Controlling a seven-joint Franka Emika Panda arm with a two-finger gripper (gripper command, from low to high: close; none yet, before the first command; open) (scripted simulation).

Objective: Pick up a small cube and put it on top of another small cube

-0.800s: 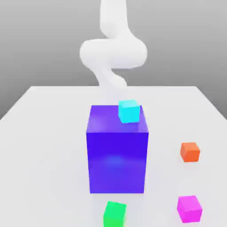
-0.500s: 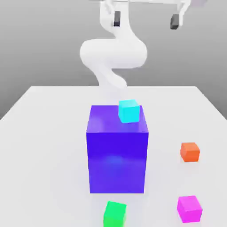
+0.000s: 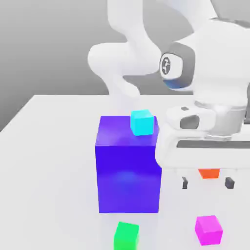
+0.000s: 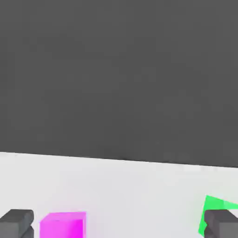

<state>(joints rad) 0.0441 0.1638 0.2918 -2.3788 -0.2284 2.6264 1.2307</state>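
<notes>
Lining up the pick, I judge: gripper (image 3: 207, 183) open and empty, magenta cube (image 3: 208, 230) below it likely the target; centre, then descend.

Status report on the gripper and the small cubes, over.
Gripper open, empty, above the table. Magenta cube on the table, not stacked. Big blue block stands beside.

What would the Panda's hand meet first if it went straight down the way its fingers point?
Probably the magenta cube or bare table near it; depth leaves that unclear.
</notes>
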